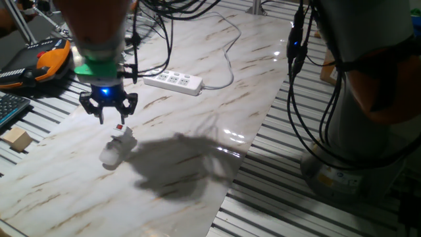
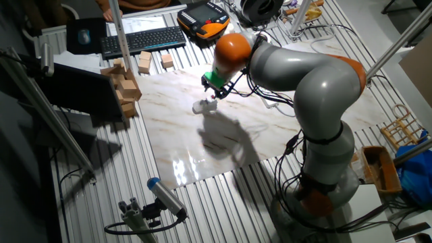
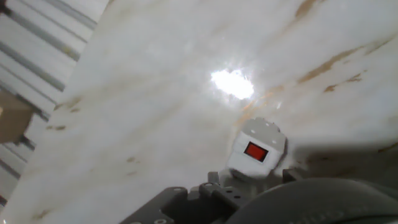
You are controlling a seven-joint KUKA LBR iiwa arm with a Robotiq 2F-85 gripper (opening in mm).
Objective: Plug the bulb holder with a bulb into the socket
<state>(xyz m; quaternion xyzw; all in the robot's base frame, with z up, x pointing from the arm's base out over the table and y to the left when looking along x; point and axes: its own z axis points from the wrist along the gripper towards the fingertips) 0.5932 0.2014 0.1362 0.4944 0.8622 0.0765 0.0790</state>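
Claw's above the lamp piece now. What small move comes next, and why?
Probably lower straight down. The claw hangs open just above the bulb holder, which lies on the marble table with its bulb attached, ungrasped, apart from the socket.

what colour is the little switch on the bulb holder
Red. The switch sits on the white bulb holder, and it shows best in the hand view.

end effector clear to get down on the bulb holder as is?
Probably yes. The end effector hangs open just above the bulb holder, which lies alone on the marble table, with nothing between them.
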